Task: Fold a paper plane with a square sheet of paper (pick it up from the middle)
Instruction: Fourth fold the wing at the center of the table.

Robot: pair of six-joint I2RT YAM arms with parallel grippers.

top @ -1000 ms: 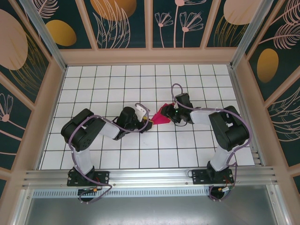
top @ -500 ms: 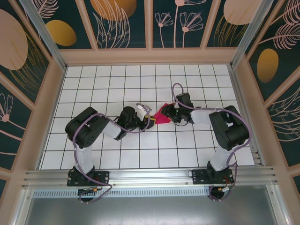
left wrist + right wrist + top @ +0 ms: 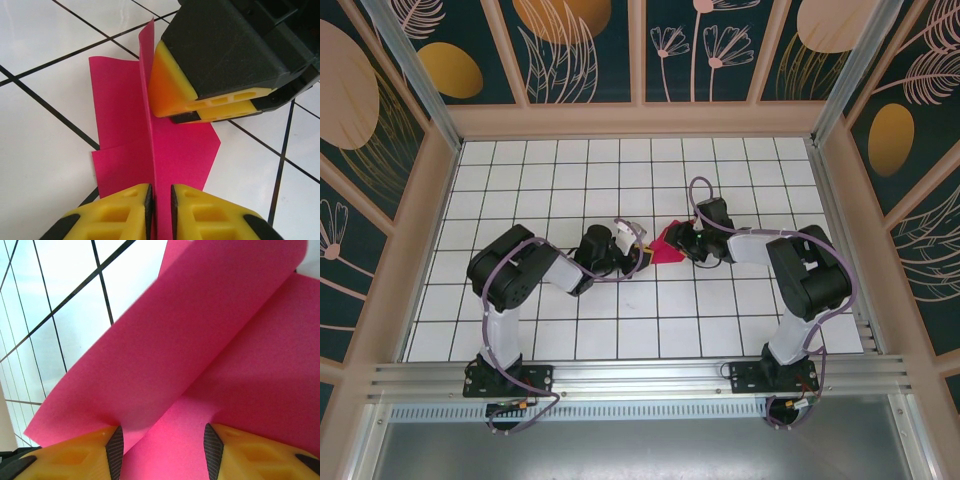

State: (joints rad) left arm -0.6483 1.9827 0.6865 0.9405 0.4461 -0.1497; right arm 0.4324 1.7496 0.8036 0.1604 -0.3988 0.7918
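Left hand [image 3: 160,194] closing around crease of the paper plane [image 3: 181,146] — right hand [image 3: 164,440] open beside it.

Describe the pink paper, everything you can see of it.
The pink paper is thin, matte magenta and partly folded. Two flat wings lie on the white gridded table, either side of a crisp centre ridge that stands upright. The left gripper is closing around that ridge at one end. The right gripper rests on one wing beside the ridge, jaws apart, with a loose flap curling up beside one finger. The paper sits mid-table between the arms.
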